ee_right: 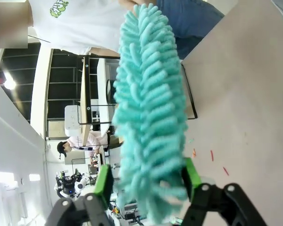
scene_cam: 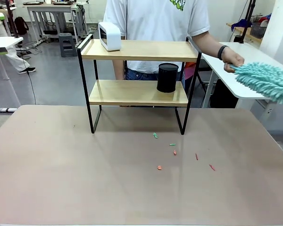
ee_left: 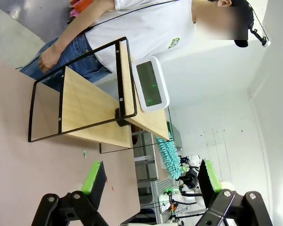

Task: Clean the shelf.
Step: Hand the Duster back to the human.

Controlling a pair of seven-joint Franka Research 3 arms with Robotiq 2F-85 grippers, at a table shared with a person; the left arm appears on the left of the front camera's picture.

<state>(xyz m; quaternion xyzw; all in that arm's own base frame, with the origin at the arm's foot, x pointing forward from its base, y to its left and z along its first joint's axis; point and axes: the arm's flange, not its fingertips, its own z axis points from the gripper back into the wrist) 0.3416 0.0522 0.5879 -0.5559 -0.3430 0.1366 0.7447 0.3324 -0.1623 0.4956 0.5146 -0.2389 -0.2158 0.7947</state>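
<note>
Your shelf (scene_cam: 137, 70) stood at the desk's (scene_cam: 61, 169) far side with one white device (scene_cam: 110, 36) on its top board and one black cup (scene_cam: 167, 77) below. Six scraps (scene_cam: 174, 152) lay before it. Left hand (ee_left: 148, 179) gaped wide; right hand (ee_right: 148, 181) straddled one teal duster (ee_right: 151, 113), grip unclear.

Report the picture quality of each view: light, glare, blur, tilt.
Front view: even indoor light, soft sheen on the table, shelf sharp. Left wrist view: rolled, shelf and person sideways, white wall washed out. Right wrist view: rolled too, duster close and slightly soft, lamp glare at the left edge.
</note>
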